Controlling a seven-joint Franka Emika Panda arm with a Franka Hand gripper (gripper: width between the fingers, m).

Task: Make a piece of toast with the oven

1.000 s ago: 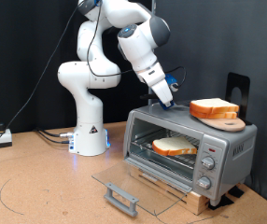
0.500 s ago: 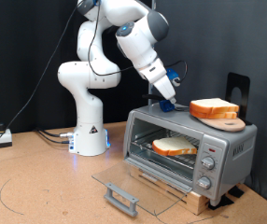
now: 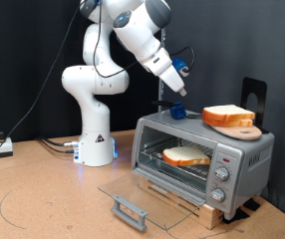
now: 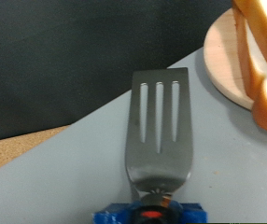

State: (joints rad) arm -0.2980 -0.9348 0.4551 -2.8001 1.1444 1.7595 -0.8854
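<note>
The oven stands at the exterior view's right with its glass door dropped open. One piece of toast lies inside on the rack. Two more, alike slices rest stacked on a round wooden board on the oven's top. My gripper hangs in the air above the left part of the oven top, empty and apart from a metal spatula with a blue handle block that lies on the oven top. The fingers do not show in the wrist view.
The wooden board and the slices on it lie close beside the spatula blade. The door's grey bar handle juts out over the table in front. The arm's white base stands at the left, and a black stand behind the oven.
My gripper has risen up and away from the oven top, leaving the spatula lying there. The toast, the board and the door have not moved.
</note>
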